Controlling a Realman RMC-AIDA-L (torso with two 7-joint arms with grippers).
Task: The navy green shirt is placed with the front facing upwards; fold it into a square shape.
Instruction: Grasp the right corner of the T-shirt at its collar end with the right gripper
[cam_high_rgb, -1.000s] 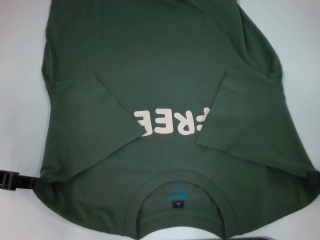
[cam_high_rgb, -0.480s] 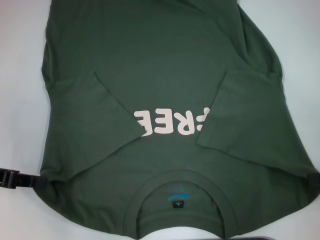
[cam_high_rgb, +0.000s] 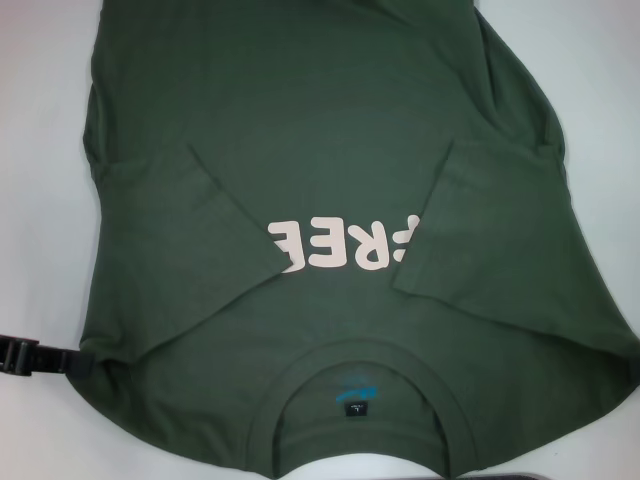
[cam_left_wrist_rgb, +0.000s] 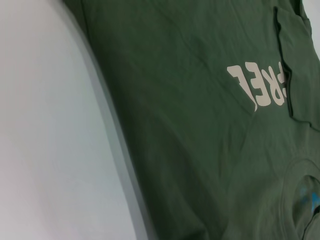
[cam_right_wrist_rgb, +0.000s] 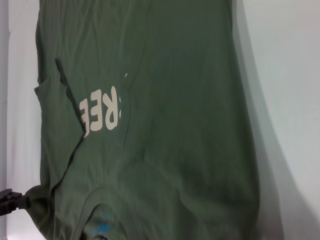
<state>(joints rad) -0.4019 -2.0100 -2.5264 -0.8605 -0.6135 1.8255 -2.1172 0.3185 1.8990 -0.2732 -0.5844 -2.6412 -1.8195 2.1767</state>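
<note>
Here, navy green shirt (cam_high_rgb: 330, 180) flat, sleeves folded in; left tool (cam_high_rgb: 25, 357) at its shoulder edge, grip unclear

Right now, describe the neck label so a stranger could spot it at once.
Start from the navy green shirt spread over the white table, collar nearest the robot. Below the cream "FREE" lettering sits the ribbed crew neck; the neck label lies inside that ring. It is a small dark tag under a blue print, the only blue on the shirt.
</note>
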